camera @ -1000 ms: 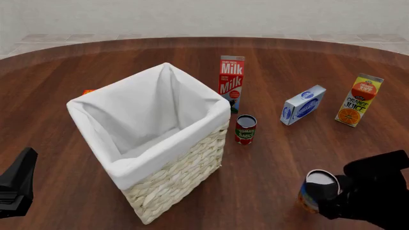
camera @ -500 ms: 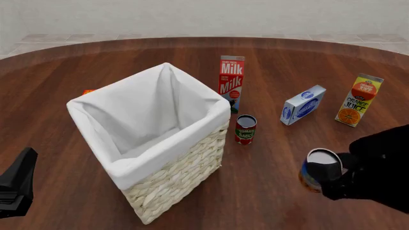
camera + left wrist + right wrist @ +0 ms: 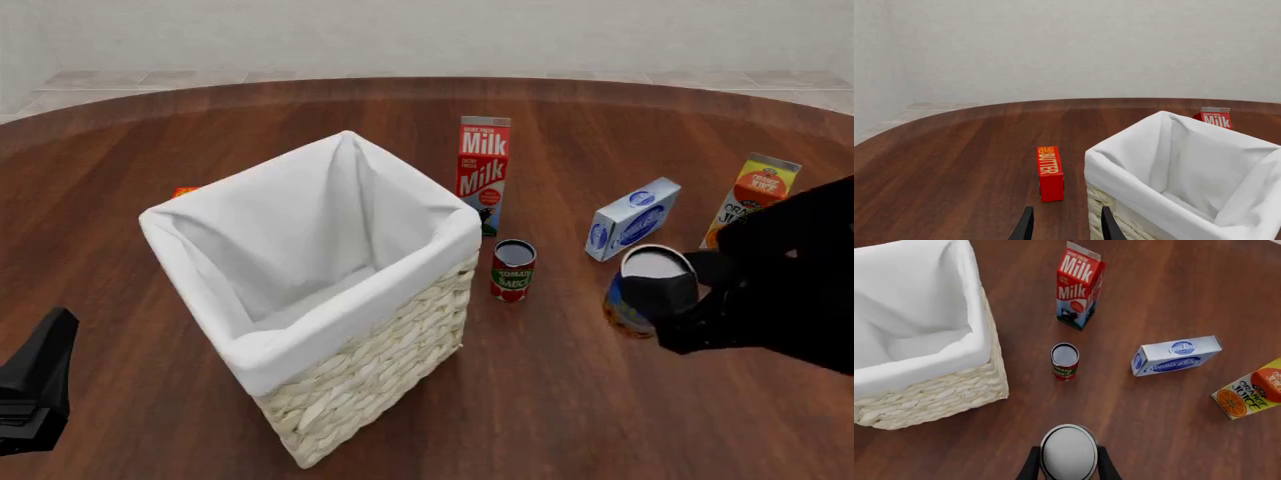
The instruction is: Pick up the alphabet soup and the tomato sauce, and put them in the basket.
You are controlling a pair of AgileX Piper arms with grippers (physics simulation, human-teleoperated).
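Right gripper (image 3: 1067, 467) clamped around squat, silver-lidded alphabet soup (image 3: 650, 290); left gripper (image 3: 1066, 225) apart, empty.

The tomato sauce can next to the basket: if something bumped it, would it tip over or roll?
The tomato sauce stands upright and looks slim and tall for its base, so a knock near the top would probably topple it. Its round body would then likely roll across the smooth wooden table. It looks like rigid metal, so it likely won't squash.

On my bench (image 3: 561, 420) I see a milk carton (image 3: 483, 170), a blue-white box (image 3: 633, 219), an orange juice carton (image 3: 750, 200) and a butter box (image 3: 1049, 172).
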